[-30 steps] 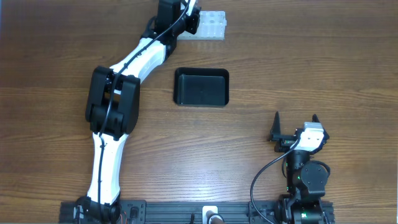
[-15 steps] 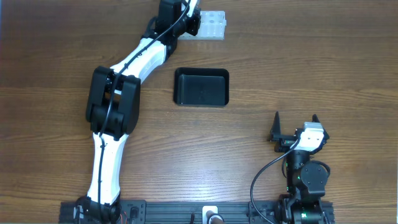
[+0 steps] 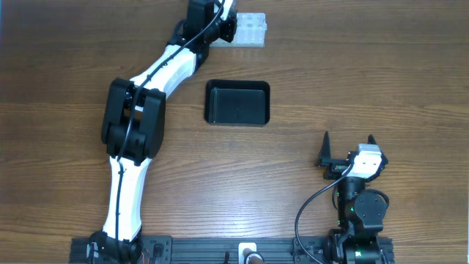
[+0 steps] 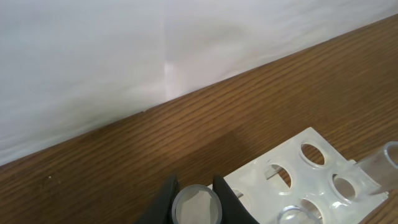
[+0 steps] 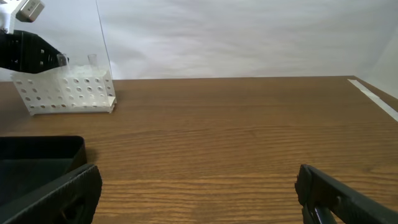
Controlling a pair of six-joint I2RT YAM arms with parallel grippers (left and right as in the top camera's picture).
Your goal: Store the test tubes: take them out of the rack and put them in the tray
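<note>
Between the two fingers [image 4: 165, 205] of the left hand [image 4: 194, 182], at the far side of the worktop [image 3: 366, 66], shows the open round rim of a clear test tube [image 4: 196, 205]. The fingers press on it from both sides, so this hand is clamped on the tube. The tube stands upright just beside the middle of the far long edge of the white rack [image 4: 292, 180]; whether its lower end sits in a hole of the rack or hangs clear of it cannot be told. A second test tube [image 4: 382, 165] stands in a hole farther along the rack, whose top plate is pierced with round holes. Seen from above, the rack lies at the worktop's far edge, and the wrist of the left arm [image 3: 132, 132] covers its left end. The black rectangular tray [image 3: 237, 104] lies nearer the arms' bases than the rack and apart from it, its long side running left to right. The right hand [image 3: 349, 138] is well apart from both, near its own base at the right, with its fingers spread wide. A white backdrop [image 4: 124, 56] rises behind the worktop's far edge.
</note>
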